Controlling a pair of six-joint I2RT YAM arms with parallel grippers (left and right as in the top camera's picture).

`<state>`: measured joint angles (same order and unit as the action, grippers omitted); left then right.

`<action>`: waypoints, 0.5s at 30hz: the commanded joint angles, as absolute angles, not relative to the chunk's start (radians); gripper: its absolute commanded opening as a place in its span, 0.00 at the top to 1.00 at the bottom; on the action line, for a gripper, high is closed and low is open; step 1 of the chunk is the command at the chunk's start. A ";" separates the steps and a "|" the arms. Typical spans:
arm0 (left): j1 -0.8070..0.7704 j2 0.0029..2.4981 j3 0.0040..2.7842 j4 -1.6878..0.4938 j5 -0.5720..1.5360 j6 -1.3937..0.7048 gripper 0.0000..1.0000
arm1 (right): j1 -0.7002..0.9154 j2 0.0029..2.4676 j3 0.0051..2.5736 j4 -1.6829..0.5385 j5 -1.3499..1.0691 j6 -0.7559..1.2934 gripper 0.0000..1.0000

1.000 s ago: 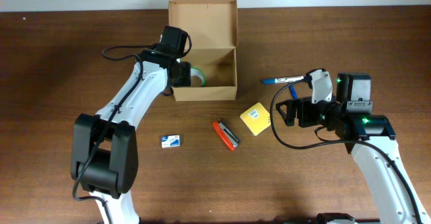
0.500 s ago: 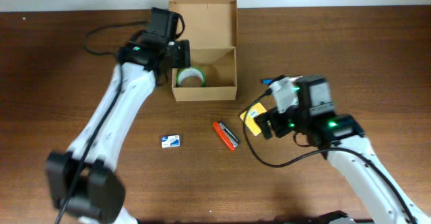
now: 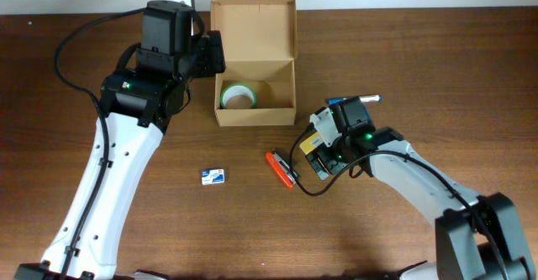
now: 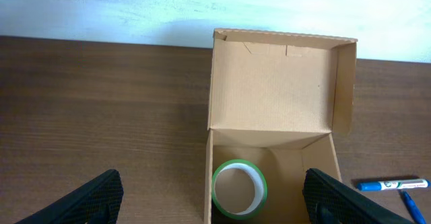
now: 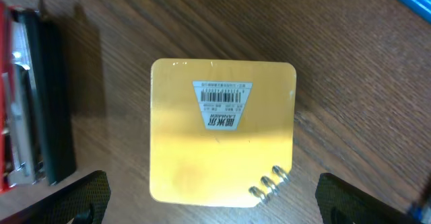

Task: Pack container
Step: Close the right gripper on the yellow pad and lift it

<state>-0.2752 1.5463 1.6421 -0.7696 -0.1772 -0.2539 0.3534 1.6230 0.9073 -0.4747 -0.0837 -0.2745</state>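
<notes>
While poised over yellow notepad (image 5: pixel 222 131) with right pincer (image 5: pixel 222 204) spread, empty | step: notepad pickup; tape roll (image 4: pixel 239 187) in container (image 4: pixel 269 83) | left pincer (image 4: pixel 215 200): spread, empty | next: lower, straddle notepad, close

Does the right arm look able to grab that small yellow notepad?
Probably yes: the right arm hovers directly above the small yellow notepad, its jaws open wider than it, with nothing between.

Overhead top-down; wrists look down, left sharing container (image 4: pixel 269 83) with overhead.
</notes>
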 commanded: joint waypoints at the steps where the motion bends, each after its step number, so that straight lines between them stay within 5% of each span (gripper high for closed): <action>1: -0.271 1.531 1.658 -0.771 -0.188 -0.252 0.14 | 0.360 1.649 0.916 -0.455 -0.082 -0.307 0.01; 15: -0.271 1.531 1.658 -0.771 -0.188 -0.252 0.14 | 0.360 1.696 0.916 -0.356 -0.081 -0.311 0.01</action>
<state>-0.2752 1.5463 1.6421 -0.7712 -0.1772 -0.2535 0.3534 1.6844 0.9073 -0.3634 -0.0830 -0.3008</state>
